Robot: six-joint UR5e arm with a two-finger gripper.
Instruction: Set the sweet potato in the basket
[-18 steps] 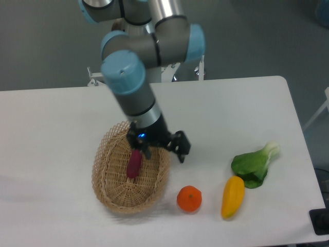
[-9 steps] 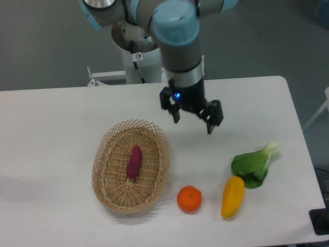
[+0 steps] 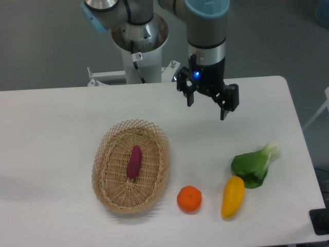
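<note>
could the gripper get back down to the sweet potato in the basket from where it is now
Probably yes. The gripper hangs open above the table, up and to the right of the basket. The sweet potato lies uncovered in the basket's middle, and nothing stands between them.

No words, brand names or numbers can be read anywhere. The only sign-like mark is a small round red-and-white sticker point(image 3: 138, 56) on the white cylindrical robot pedestal point(image 3: 140, 62) at the far edge of the desk, and whatever is printed on it is too small to make out.
</note>
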